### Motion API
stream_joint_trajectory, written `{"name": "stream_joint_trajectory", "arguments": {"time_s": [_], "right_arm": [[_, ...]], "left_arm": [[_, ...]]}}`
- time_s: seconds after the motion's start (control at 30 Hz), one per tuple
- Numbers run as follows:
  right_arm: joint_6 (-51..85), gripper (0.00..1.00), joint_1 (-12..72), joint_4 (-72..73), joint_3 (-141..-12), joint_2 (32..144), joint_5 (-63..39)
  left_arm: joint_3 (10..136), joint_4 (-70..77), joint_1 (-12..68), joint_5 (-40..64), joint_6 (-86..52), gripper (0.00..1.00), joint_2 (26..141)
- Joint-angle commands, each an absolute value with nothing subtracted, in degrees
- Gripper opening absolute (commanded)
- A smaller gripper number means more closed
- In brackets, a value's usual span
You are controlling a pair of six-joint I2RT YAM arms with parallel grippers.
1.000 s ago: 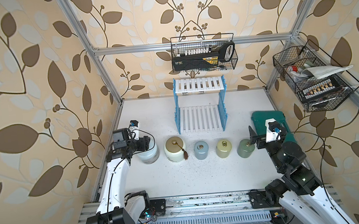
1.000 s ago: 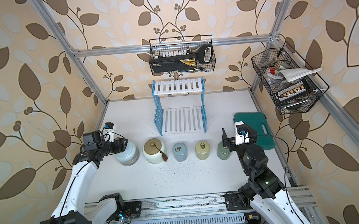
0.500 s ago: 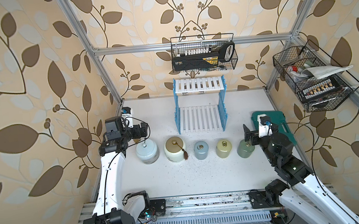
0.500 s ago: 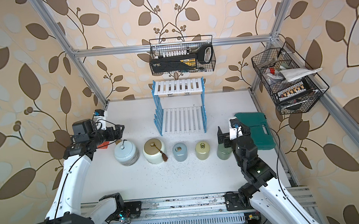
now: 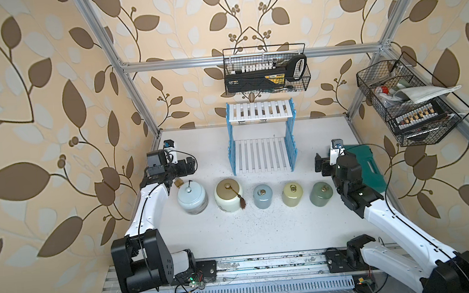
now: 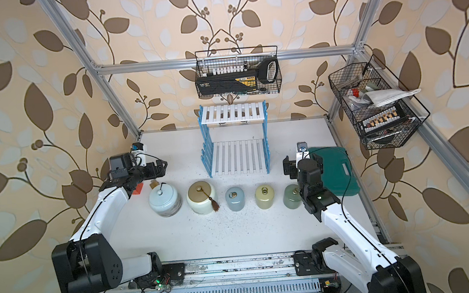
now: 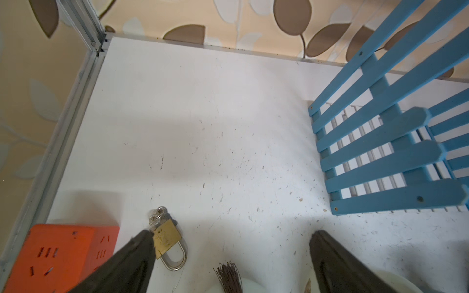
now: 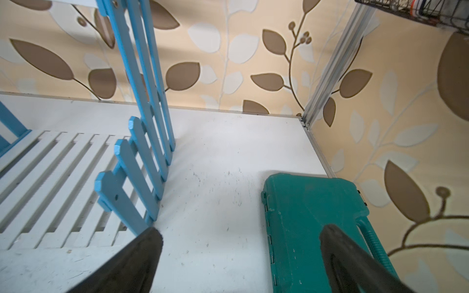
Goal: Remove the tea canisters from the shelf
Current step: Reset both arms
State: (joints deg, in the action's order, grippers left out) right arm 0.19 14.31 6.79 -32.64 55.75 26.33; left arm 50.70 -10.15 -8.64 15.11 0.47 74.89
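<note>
Five tea canisters [image 5: 263,196] in a row on the worktop [image 5: 264,231], shelf [image 5: 262,155] at their twelve o'clock, my left jaws and right jaws both wide.

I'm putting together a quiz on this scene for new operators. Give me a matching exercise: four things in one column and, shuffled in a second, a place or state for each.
Things:
1 pale blue canister
2 cream canister
3 sage green canister
4 shelf

Descriptions:
a both tiers bare
b row end beside the right arm
c brown tasselled lid
d row end beside the left arm

Pairs: 1-d, 2-c, 3-b, 4-a
</note>
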Motion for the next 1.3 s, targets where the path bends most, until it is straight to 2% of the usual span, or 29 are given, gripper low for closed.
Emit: {"name": "stream_joint_trajectory", "arguments": {"time_s": [0.0, 0.2, 0.5, 0.77, 1.0, 1.27], "right_arm": [[0.26, 0.99, 12.21, 12.23, -33.41, 59.19, 25.13], [0.0, 0.99, 8.87, 18.9, -31.27, 66.2, 24.38], [-1.31, 0.99, 6.82, 32.35, -27.64, 74.85, 24.98], [-2.2, 0.99, 6.11, 35.58, -29.87, 78.75, 22.35], [-2.63, 0.99, 5.82, 29.43, -30.7, 77.22, 21.3], [-2.2, 0.99, 5.8, 30.23, -27.9, 74.22, 20.55]], "left_arm": [[47.99, -0.34, -8.7, 16.53, 0.29, 0.99, 76.37], [46.55, 3.68, -8.7, 13.81, 0.06, 0.99, 82.0], [41.89, 13.1, -8.7, 13.57, -0.09, 0.99, 84.68], [41.54, 15.77, -8.7, 13.47, -0.43, 0.99, 85.67], [41.02, 15.27, -8.72, 13.7, -0.13, 0.99, 84.83], [39.99, 14.52, -8.79, 14.07, 0.81, 0.99, 83.28]]}}
